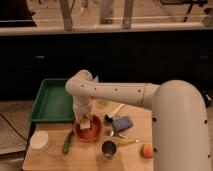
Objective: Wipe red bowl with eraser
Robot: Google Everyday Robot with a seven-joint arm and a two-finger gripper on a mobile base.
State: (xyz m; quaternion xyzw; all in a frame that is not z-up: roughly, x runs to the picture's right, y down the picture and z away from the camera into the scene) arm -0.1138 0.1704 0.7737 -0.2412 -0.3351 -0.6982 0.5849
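Observation:
The red bowl [89, 133] sits on the wooden table, left of centre. My gripper [85, 121] points down above it from the white arm. A small whitish-tan eraser [86, 123] is at the gripper's tip, held above the bowl. The arm hides the back rim of the bowl.
A green tray [50, 101] lies at the back left. A white round cup [39, 140] stands front left, a green vegetable [67, 142] beside the bowl. A blue pad [122, 123], a metal cup [109, 148] and an orange fruit [146, 150] lie to the right.

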